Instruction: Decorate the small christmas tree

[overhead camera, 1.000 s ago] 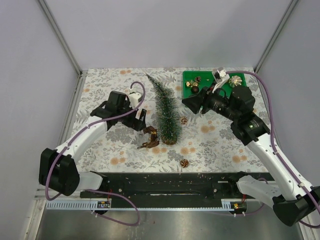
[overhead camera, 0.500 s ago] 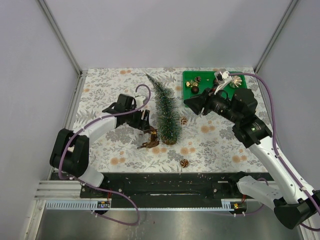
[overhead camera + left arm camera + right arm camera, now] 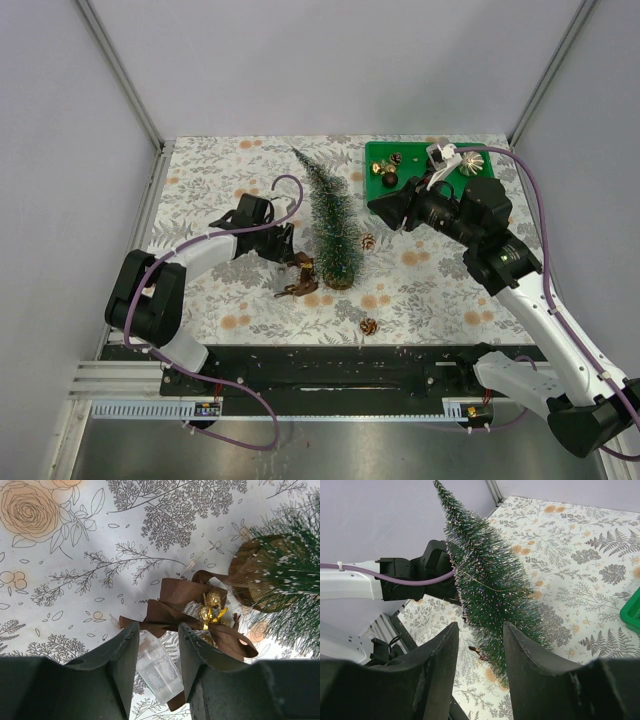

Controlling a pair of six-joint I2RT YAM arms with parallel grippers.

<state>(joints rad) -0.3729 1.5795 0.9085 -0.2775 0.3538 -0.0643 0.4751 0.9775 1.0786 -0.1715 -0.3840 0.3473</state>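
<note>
The slim dark-green bottle-brush christmas tree [image 3: 332, 222] stands on its round light-wood base [image 3: 247, 570] at the centre of the top view. It looks light and easily tipped, with soft, springy bristles, so it is best steadied low, at the base. The left gripper [image 3: 159, 632] sits narrow around a clear plastic piece [image 3: 157, 672] of the brown ribbon bow ornament [image 3: 175, 605]; I cannot tell whether it pinches. The right gripper [image 3: 479, 630] gapes empty, facing the tree.

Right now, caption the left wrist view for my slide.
Left claw over a brown bow beside the tree.

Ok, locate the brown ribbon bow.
The brown ribbon bow lies left of centre in the top view, beside the wooden base of the small christmas tree, at the left end effector.
</note>
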